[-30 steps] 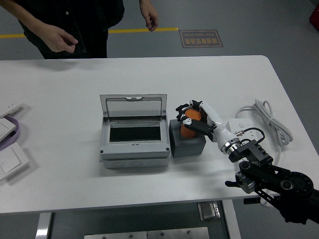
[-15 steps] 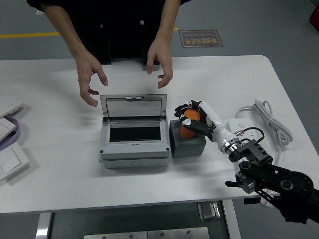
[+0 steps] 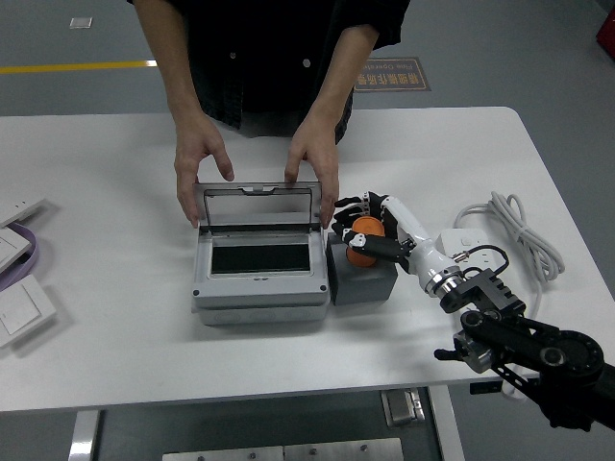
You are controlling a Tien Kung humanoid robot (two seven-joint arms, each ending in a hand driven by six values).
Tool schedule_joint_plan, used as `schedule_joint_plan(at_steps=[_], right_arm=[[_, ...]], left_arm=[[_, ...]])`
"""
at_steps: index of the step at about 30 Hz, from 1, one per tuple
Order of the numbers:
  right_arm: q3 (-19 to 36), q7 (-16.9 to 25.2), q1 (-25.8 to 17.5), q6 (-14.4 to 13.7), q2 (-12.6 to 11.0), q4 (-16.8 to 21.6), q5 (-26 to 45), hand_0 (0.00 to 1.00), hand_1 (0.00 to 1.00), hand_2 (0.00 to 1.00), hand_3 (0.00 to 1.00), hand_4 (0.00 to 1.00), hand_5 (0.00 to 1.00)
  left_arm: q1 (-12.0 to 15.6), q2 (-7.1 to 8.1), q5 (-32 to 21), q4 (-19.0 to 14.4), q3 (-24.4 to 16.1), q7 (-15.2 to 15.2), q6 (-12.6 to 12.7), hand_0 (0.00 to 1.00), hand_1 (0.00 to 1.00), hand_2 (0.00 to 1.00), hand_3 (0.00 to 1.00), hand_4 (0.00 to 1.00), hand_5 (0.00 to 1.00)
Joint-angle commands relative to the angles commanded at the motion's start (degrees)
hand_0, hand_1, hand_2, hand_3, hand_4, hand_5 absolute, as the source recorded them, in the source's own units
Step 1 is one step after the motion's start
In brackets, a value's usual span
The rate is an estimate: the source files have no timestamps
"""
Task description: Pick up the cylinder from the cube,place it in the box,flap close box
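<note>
An orange cylinder (image 3: 362,244) stands on a dark grey cube (image 3: 363,276) just right of the grey box (image 3: 258,291). My right hand (image 3: 359,221) reaches in from the lower right, its black fingers curled around the cylinder. The box is open, its clear lid (image 3: 256,206) standing upright at the back. A person at the far side holds the lid's two top corners, one hand (image 3: 200,163) at the left and the other hand (image 3: 315,171) at the right. My left hand does not show.
A coiled white cable (image 3: 519,233) with a white power strip lies right of my arm. White switch panels (image 3: 19,307) and a purple band (image 3: 25,261) sit at the left edge.
The person has leaned in and brought both hands down onto the lid's top corners. My right hand stays around the cylinder on the cube.
</note>
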Motion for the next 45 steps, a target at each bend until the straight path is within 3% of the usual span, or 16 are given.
schedule_joint_plan(at_steps=[28, 29, 34, 35, 40, 41, 45], right_arm=[[-1.93, -0.37, 0.38, 0.37, -1.23, 0.25, -0.1, 0.638, 0.611, 0.589, 0.626, 0.641, 0.068], [-1.91, -0.44, 0.37, 0.32, -1.23, 0.27, -0.11, 0.689, 0.622, 0.56, 0.583, 0.47, 0.002], [-1.89, -0.68, 0.38, -0.06, -1.23, 0.44, -0.3, 0.689, 0.622, 0.56, 0.583, 0.47, 0.002], [-1.88, -0.7, 0.39, -0.15, -1.24, 0.5, -0.37, 0.678, 0.557, 0.502, 0.465, 0.002, 0.002], [-1.85, -0.84, 0.47, -0.51, -1.3, 0.78, -0.77, 0.678, 0.557, 0.502, 0.465, 0.002, 0.002], [-1.85, -0.86, 0.49, -0.67, -1.31, 0.85, -0.86, 0.582, 0.525, 0.487, 0.423, 0.002, 0.002], [-1.82, -0.84, 0.43, -1.36, -1.34, 1.12, -1.12, 0.582, 0.525, 0.487, 0.423, 0.002, 0.002]], left_arm=[[-0.31, -0.08, 0.49, -0.17, 0.15, -0.33, 0.31, 0.602, 0.551, 0.566, 0.604, 0.719, 0.219], [-0.34, -0.1, 0.6, -0.19, 0.05, -0.35, 0.31, 0.602, 0.551, 0.567, 0.604, 0.718, 0.217], [-0.48, -0.16, 0.62, -0.17, -0.05, -0.48, 0.36, 0.602, 0.551, 0.567, 0.604, 0.718, 0.217], [-0.5, -0.15, 0.57, -0.15, -0.03, -0.51, 0.38, 0.602, 0.549, 0.567, 0.604, 0.718, 0.217], [-0.59, -0.08, 0.3, -0.09, 0.14, -0.67, 0.5, 0.602, 0.549, 0.567, 0.604, 0.718, 0.217], [-0.61, -0.07, 0.27, -0.08, 0.14, -0.72, 0.52, 0.602, 0.55, 0.567, 0.604, 0.718, 0.217], [-0.6, -0.1, 0.21, -0.07, 0.08, -0.91, 0.65, 0.602, 0.55, 0.567, 0.604, 0.718, 0.217]])
